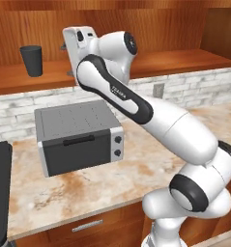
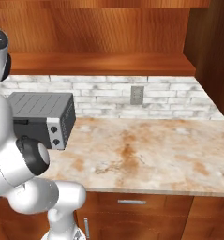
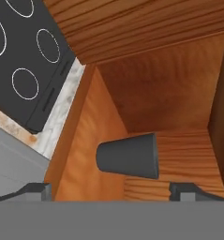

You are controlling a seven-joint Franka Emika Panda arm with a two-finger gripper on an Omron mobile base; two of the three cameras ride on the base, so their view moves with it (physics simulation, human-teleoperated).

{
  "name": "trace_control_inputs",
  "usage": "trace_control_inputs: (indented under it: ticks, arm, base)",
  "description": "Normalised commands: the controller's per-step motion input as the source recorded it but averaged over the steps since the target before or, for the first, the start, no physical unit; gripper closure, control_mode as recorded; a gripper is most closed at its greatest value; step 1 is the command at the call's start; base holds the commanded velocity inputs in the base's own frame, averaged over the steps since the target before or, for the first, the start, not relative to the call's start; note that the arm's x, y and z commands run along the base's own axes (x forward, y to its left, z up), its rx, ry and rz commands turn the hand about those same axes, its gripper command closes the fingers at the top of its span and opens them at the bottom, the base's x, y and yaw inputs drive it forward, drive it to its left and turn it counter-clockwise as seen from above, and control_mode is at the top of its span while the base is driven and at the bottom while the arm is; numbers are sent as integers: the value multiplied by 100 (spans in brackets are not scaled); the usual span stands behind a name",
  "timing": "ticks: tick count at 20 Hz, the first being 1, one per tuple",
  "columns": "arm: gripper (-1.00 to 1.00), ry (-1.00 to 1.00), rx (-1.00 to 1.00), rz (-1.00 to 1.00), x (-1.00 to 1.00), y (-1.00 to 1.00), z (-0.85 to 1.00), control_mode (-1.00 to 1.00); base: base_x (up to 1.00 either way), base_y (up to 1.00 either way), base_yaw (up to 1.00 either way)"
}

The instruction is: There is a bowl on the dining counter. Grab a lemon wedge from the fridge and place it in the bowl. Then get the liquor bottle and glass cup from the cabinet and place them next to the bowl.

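Observation:
The glass cup (image 1: 31, 60), a dark grey tapered tumbler, stands upright on the wooden shelf of the cabinet (image 1: 175, 62) at the left. My gripper (image 1: 67, 60) is raised to shelf height just right of the cup, a short gap away. In the hand view, which is rolled sideways, the cup (image 3: 130, 154) lies ahead between the two spread fingertips (image 3: 36, 191), untouched. The gripper (image 3: 111, 191) is open and holds nothing. The liquor bottle, bowl, lemon wedge, fridge and dining counter are out of view.
A grey toaster oven (image 1: 78, 137) sits on the marble wall counter (image 2: 146, 159) under the shelf. A black cooktop (image 3: 24, 51) lies at the counter's left end. A wall outlet (image 2: 137, 94) is set in the brick backsplash. Drawers run below the counter.

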Motion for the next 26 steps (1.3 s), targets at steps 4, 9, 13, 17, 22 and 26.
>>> trace_control_inputs:
  ticks: [4, 9, 13, 17, 22, 26]
  arm:
    - [-100, -5, 0, -9, 18, 32, 0, -100]
    - [-100, -1, 0, -2, 24, 16, 0, -100]
    - [-100, -3, 0, -1, 16, 19, 2, -100]
    - [-100, -1, 0, 0, 14, 7, 10, -100]
    - [-100, 0, 0, 4, 7, 0, 11, -100]
    - [-100, 0, 0, 1, 1, 0, 10, -100]
  base:
    - [0, 0, 0]
    - [0, 0, 0]
    - [0, 0, 0]
    - [0, 0, 0]
    - [0, 0, 0]
    - [0, 0, 0]
